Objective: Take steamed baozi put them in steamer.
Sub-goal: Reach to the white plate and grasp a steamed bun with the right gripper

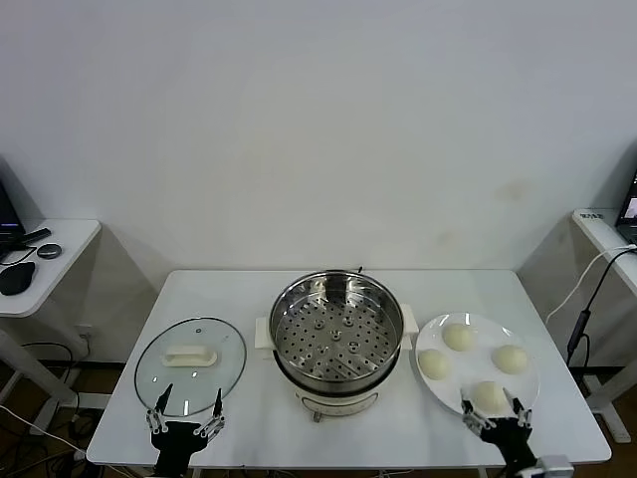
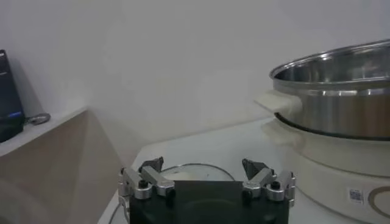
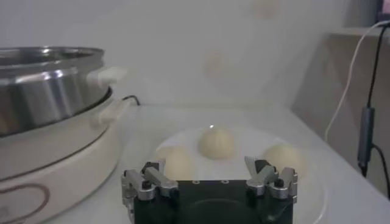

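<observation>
Right gripper [image 1: 495, 409] hangs wide open and empty well above the nearest cream-white round dough bun [image 1: 487, 395] on your flat white plate [image 1: 428, 344]; straddle it squarely, close gently, then carry it to the shiny steel steamer pot [image 1: 336, 334]; left gripper [image 1: 185, 407] idles open by the glass lid [image 1: 189, 364].

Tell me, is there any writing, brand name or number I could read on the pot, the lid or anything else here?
None can be read.
Steamer: a small square sticker on its white base, too small and blurred to read.
Glass lid: a tiny dark mark near its far rim, too small to read.
Plate and steamed baozi: no text.
Side table: a small dark-patterned label, unreadable.
</observation>
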Motion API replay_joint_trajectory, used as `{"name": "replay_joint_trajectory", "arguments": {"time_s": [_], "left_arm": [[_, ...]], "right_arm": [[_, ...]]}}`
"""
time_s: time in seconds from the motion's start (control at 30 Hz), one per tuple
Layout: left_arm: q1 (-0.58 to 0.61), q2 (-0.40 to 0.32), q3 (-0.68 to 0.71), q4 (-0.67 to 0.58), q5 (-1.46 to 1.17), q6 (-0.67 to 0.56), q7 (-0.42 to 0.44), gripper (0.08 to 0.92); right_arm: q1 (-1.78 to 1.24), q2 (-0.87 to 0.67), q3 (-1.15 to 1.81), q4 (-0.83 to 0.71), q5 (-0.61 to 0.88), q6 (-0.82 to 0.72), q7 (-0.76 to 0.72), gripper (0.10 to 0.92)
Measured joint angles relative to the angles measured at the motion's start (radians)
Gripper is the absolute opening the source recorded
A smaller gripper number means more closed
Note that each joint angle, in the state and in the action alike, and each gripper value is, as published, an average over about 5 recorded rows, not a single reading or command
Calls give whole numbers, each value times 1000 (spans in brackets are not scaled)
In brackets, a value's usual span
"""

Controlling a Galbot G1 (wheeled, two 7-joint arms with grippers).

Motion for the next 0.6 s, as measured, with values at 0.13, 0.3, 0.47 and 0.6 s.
{"name": "replay_joint_trajectory", "arguments": {"time_s": [0.13,0.3,0.47,0.6], "left_arm": [[-1,-1,2,-5,-1,-1,-4,823],[3,-5,5,-14,-7,-4,-10,823],[2,-5,3,-23,-14,-5,-15,823],[-1,-2,-3,-31,-23,-7,-15,823]], "right_arm": [[56,-82,27,-4,-19,-46,-34,823],[169,-260,47,-50,-76,-114,-135,823],[301,-444,26,-128,-168,-162,-291,823],[436,-574,-36,-203,-255,-170,-448,823]]}}
